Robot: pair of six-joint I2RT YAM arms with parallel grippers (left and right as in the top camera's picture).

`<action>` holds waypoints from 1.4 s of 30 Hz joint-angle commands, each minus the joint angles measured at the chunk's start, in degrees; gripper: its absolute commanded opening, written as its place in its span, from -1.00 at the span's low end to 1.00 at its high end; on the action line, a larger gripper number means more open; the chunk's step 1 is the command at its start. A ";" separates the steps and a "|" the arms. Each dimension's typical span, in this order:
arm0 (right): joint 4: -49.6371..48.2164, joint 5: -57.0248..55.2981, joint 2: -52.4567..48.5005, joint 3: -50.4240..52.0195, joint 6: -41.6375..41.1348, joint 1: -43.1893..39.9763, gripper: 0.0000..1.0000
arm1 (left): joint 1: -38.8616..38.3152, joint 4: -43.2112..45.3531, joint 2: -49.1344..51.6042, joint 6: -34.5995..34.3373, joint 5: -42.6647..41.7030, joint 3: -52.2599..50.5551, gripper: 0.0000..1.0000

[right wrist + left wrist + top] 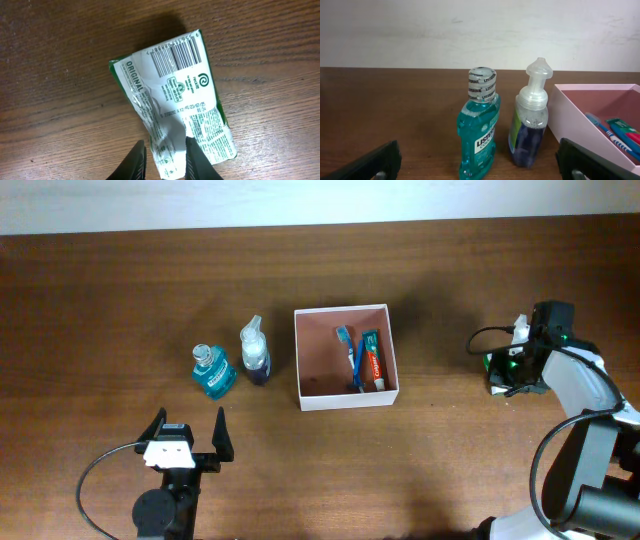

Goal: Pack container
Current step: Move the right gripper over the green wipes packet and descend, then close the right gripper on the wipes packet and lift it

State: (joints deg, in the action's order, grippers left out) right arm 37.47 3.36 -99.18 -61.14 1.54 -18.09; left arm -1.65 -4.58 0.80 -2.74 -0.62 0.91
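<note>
Holds the right gripper (165, 146) just over the crinkled near edge of a green-and-white packet (172, 95), fingers close together but not yet closed on it. Probably picks the loose film for want of better purchase on so flat a pack, barcode side up on the wood. Holds the left gripper (190, 418) spread wide and empty at the near left edge, facing the two bottles but touching neither, apparently parked clear of the work on the other side.

Uses the brown wooden table (100, 300) as staging surface, with the loose items strung along its middle. Sets the container (318, 355) at the centre, open top up, within reach of both arms, seemingly to be fed from either side. Leaves much bare reddish floor on its left half, likely room for the bulkier things.

Stands the teal mouthwash bottle (479, 135) upright left of the container. Stands the foaming pump bottle (530, 125) of dark blue liquid between it and the container wall, near both but apart from both in the left wrist view. Upright, suits a sideways grasp around the body.

Finds the packet well right of the container, far from the rest, hence a right-arm job.

Shows the toothpaste tube (372, 360) lying flat along the container's right wall. Shows two blue toothbrushes (350, 352) just beside it on the left, perhaps touching at the near end. Presumably tucks all three lengthwise to one side to save space. Judges the packing part done: three items in, three out.
</note>
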 commanded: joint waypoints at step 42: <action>-7.45 -0.57 -5.51 -1.38 -0.26 -0.37 0.33 | -0.22 0.02 -0.39 0.68 -0.42 -0.42 0.99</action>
State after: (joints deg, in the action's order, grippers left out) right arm 30.13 2.90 -103.59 -61.41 1.52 -18.09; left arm -1.65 -4.58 0.80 -2.74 -0.62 0.91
